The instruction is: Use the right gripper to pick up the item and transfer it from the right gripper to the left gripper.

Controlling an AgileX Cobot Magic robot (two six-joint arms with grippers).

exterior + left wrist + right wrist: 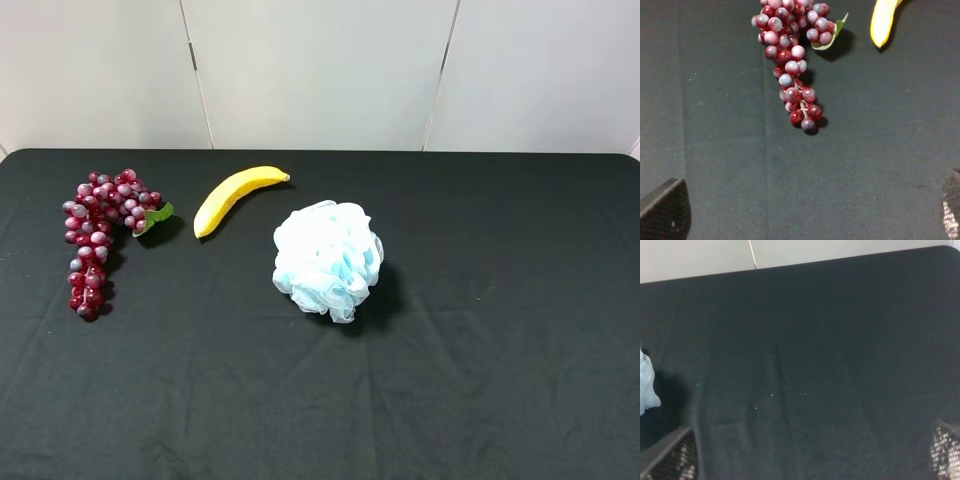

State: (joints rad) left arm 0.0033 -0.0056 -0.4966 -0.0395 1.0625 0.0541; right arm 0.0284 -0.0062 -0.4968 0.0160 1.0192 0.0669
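The item, a long bunch of dark-red and pinkish grapes (98, 235) with a green leaf (158, 214), lies on the black table at the far left. It also shows in the left wrist view (790, 55), ahead of my left gripper (805, 217). That gripper is open and empty, with its fingertips (662, 212) far apart. My right gripper (807, 457) is open and empty over bare cloth on the right side, and the grapes are out of its view. Neither arm shows in the exterior high view.
A yellow banana (235, 195) lies just right of the grapes' leaf. A fluffy pale-blue and white mesh puff (328, 258) sits near the table's middle, and its edge shows in the right wrist view (646, 382). A white wall (320, 70) stands behind the table.
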